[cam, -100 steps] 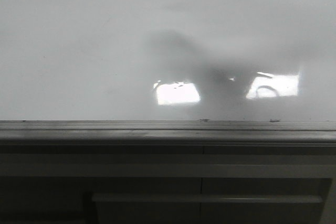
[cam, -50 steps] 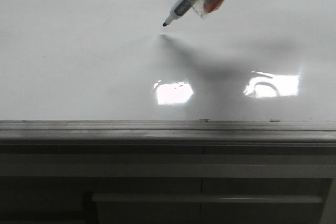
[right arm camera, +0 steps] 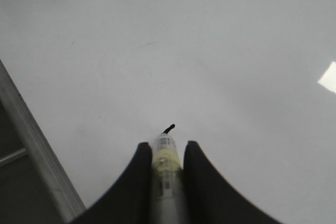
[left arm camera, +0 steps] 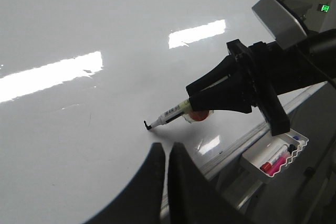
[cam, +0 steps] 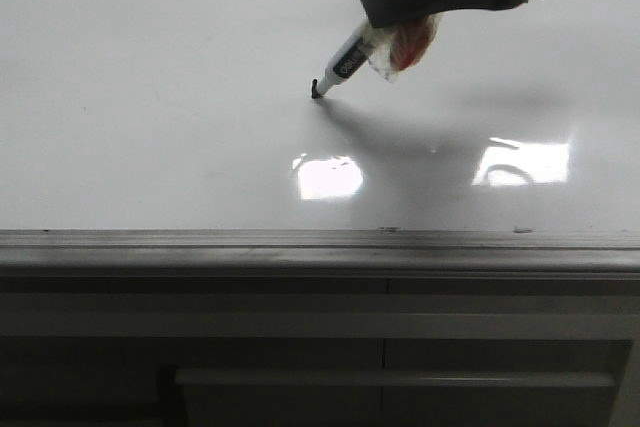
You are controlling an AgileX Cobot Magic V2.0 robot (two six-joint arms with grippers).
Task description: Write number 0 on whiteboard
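Note:
The whiteboard (cam: 150, 97) fills the front view, glossy and white. My right gripper (cam: 385, 15) comes in from the upper right, shut on a black-tipped marker (cam: 345, 65) with a white labelled barrel. The marker's tip touches the board, and a short hooked black stroke (cam: 316, 90) sits at the tip. No whole number 0 is in view. The same stroke (left arm camera: 146, 125) and marker (left arm camera: 170, 115) show in the left wrist view. In the right wrist view the marker (right arm camera: 166, 166) sits between the two fingers. My left gripper (left arm camera: 167, 148) hovers over the board near the stroke, slightly open and holding nothing.
A grey metal rail (cam: 320, 242) runs along the board's near edge, with a dark cabinet front below it. Bright light reflections (cam: 330, 177) lie on the board. A small white tray (left arm camera: 296, 139) holding red and pink markers hangs off the board's edge.
The right gripper has come down into the front view with the marker. The tip has dropped onto the board and left a short black stroke.

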